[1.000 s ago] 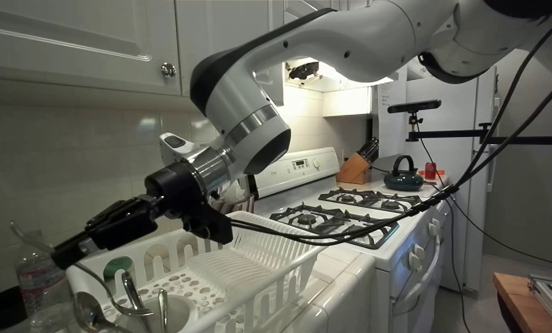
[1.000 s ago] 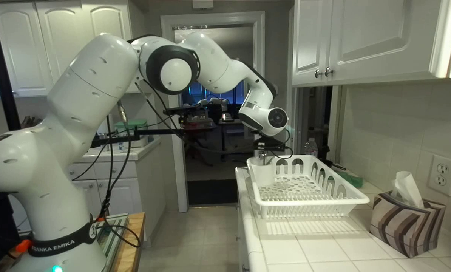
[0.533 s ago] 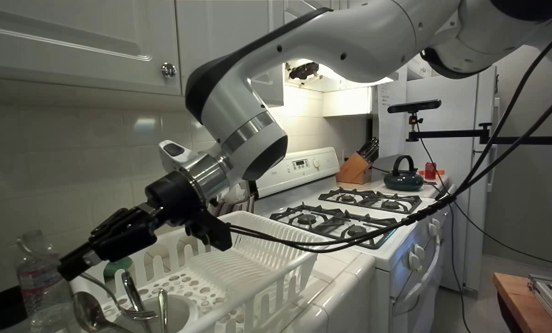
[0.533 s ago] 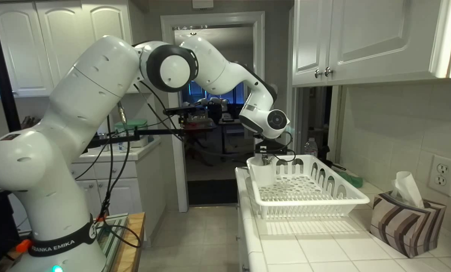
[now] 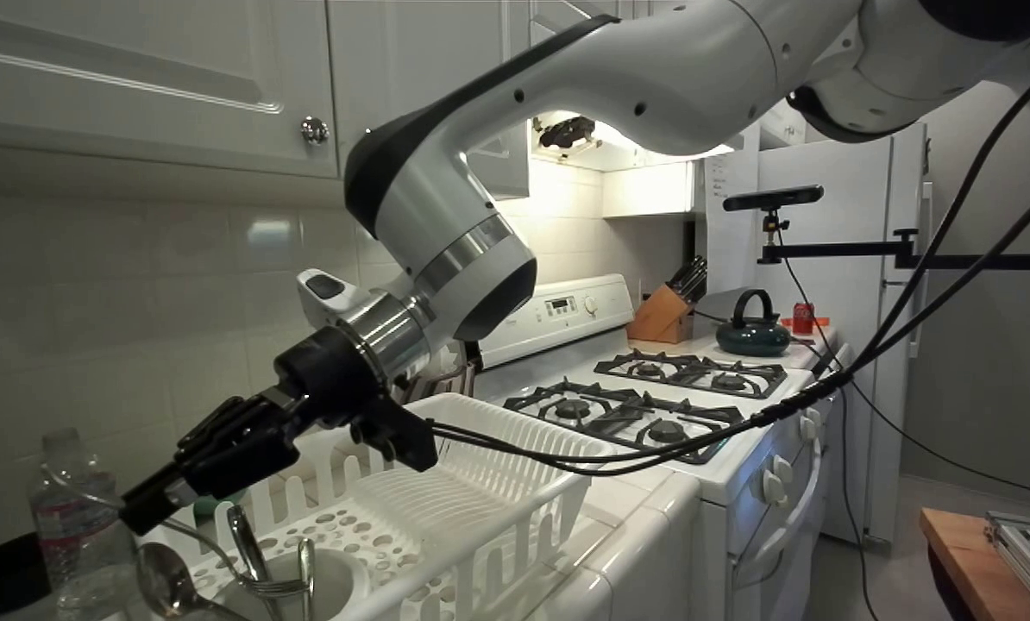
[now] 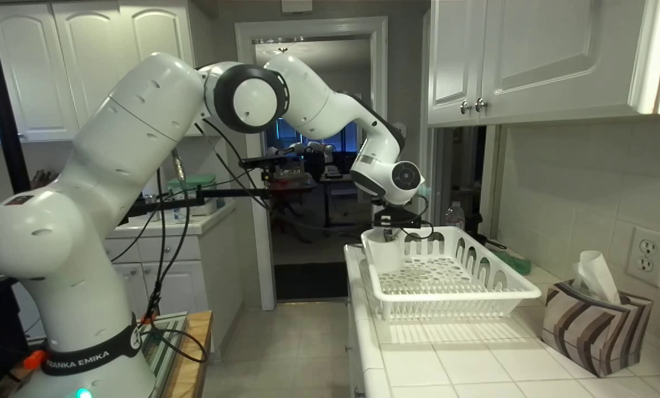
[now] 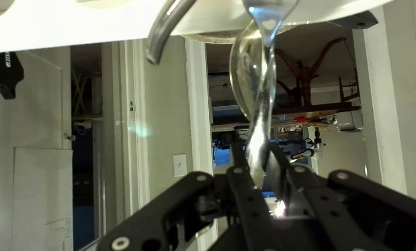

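Observation:
My gripper (image 5: 142, 509) is shut on the handle of a metal fork (image 5: 278, 589); the fork's handle end sticks out past the fingers. In the wrist view the fork (image 7: 260, 129) runs up from between the fingertips (image 7: 256, 153). Its tines are beside upright utensil handles (image 5: 306, 565) at the mouth of a white cup (image 6: 386, 255). The cup stands in a white dish rack (image 6: 457, 298), at a corner. A spoon (image 5: 166, 580) leans out of the cup just below the gripper, and its bowl shows in the wrist view (image 7: 243, 69). The cup's inside is mostly hidden.
A clear bottle (image 5: 75, 535) and a black pan (image 5: 6, 573) stand behind the rack. A tissue box (image 6: 590, 331) is on the tiled counter (image 6: 440, 365). A stove (image 5: 705, 379) adjoins it. White wall cabinets (image 5: 161, 95) hang above, beside the arm.
The gripper has moved lower and slightly toward the rack, carrying the fork. The tines have shifted right in an exterior view, up against an upright handle. Cup and rack stay put.

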